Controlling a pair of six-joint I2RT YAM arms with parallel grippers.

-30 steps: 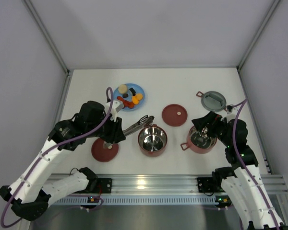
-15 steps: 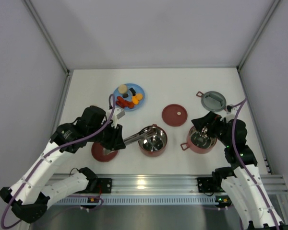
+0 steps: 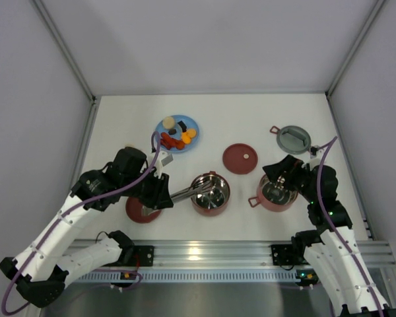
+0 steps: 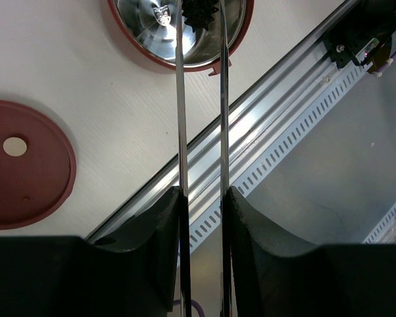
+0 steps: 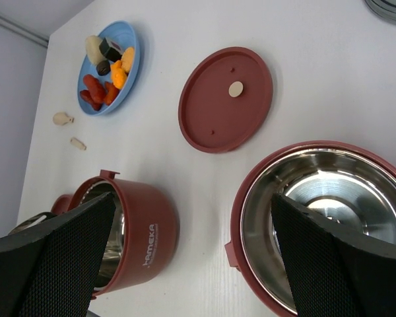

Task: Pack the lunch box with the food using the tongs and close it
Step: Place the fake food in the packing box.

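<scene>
1. my left gripper (image 4: 201, 198) clamps the tongs (image 4: 178, 119), tips with a dark piece (image 4: 199, 10) in the left bowl (image 3: 208, 209).
2. right gripper (image 5: 193, 198) gapes wide, empty.
3. most food (image 3: 173, 135) sits on the plate (image 3: 193, 123); lids (image 3: 240, 158) off.

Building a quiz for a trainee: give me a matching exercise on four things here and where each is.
1 tongs
2 beige food piece
3 right claw
4 grey top lid

A on the blue plate
B open, over the right-hand bowl
C at the table's far right
D gripped by the left claw, tips over the left-hand bowl

Pairs: 1-D, 2-A, 3-B, 4-C
</scene>
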